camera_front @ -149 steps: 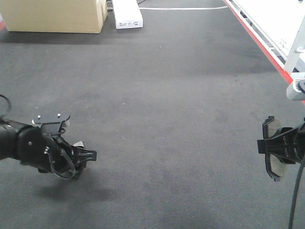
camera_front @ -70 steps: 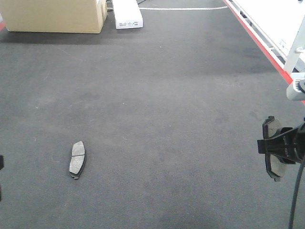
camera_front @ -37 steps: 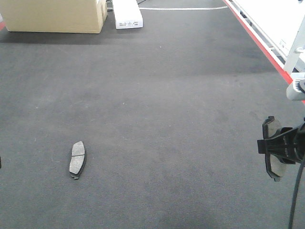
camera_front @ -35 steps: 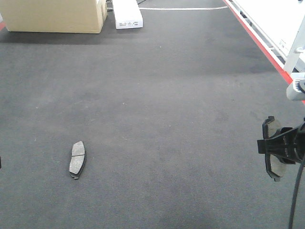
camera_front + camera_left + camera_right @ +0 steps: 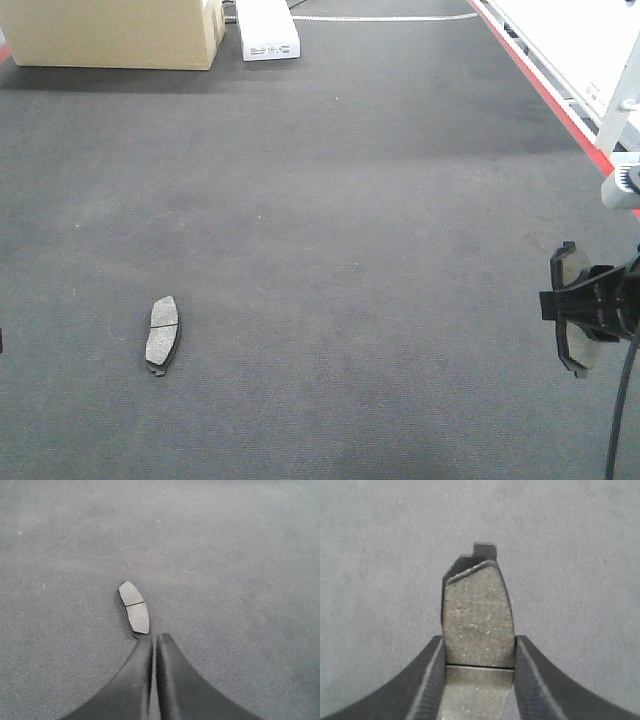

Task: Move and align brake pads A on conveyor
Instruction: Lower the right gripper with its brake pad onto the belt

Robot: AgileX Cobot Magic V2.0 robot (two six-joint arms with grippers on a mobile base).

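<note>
One brake pad (image 5: 162,334), grey with a groove across its middle, lies flat on the dark felt conveyor (image 5: 350,200) at the lower left. In the left wrist view the same pad (image 5: 134,607) lies just beyond my left gripper (image 5: 154,637). That gripper is shut with nothing in it and hangs above the belt. It is out of the front view. At the right edge my right gripper (image 5: 565,305) is shut on a second brake pad (image 5: 578,348), held on edge above the belt. The right wrist view shows this pad (image 5: 477,610) clamped between both fingers of the gripper (image 5: 479,640).
A cardboard box (image 5: 115,30) and a white box (image 5: 268,28) stand at the belt's far end. A red edge strip (image 5: 540,85) runs along the right side, with a white frame (image 5: 590,40) beyond it.
The left arm has drawn back out of the front view to the left, leaving a brake pad lying on the belt. The right gripper with its pad has stayed put.
</note>
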